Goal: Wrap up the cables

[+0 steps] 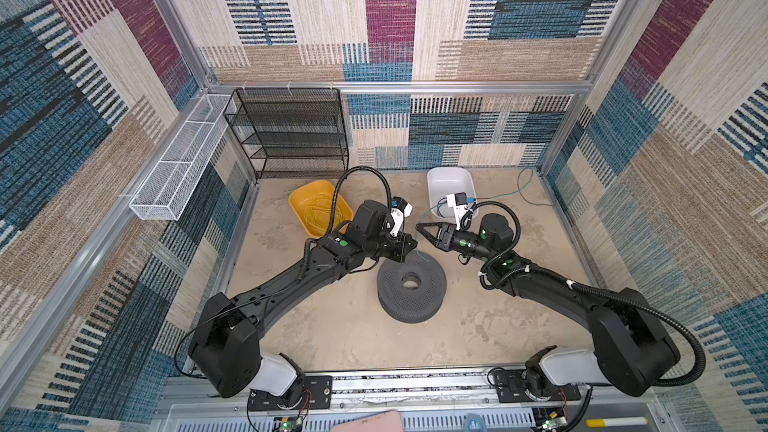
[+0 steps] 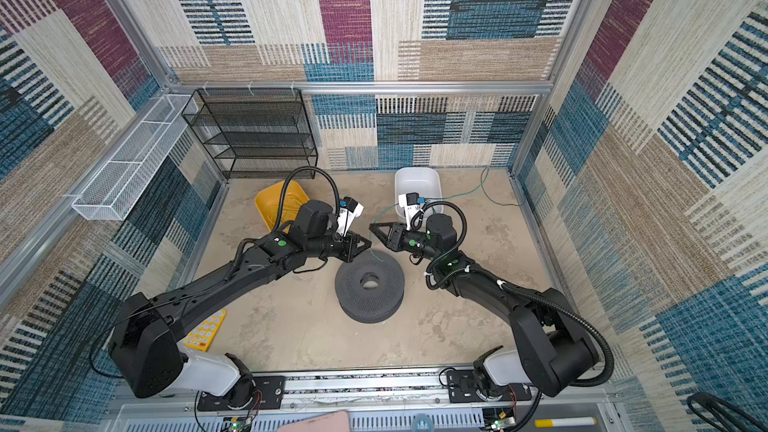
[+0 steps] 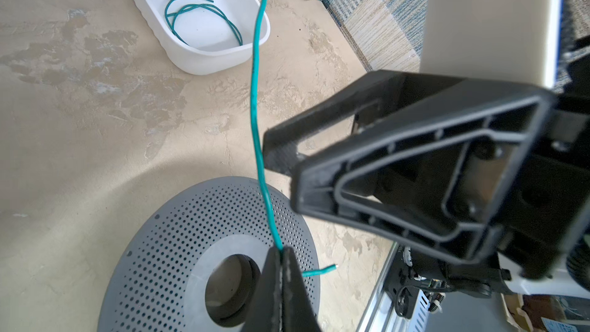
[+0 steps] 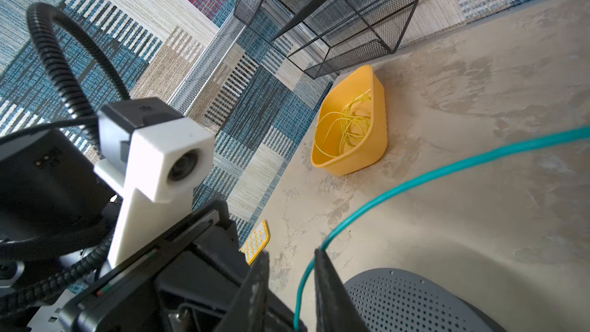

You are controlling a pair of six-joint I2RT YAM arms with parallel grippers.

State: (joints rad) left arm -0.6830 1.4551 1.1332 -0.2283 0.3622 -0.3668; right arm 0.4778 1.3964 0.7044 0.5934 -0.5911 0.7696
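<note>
Pinching the thin teal-green wire [image 3: 254,91] near its end, the jaws of the left gripper [image 3: 282,253] are pressed together over the grey perforated spool [image 3: 166,250]. Between the slightly spread jaws of the right gripper [image 4: 291,252], the wire runs slack.

The work surface [image 1: 332,334] is a flat, mottled beige tabletop. Items resting directly on it:
- grey perforated spool [image 1: 434,290], centre
- yellow tub [image 1: 300,200] and black mesh rack [image 1: 291,135], far left
- white tub [image 1: 451,178], far right of centre
- yellow keypad [image 2: 205,330] (partly hidden), near left
- teal cable [image 1: 520,189], looped near the far right corner
</note>
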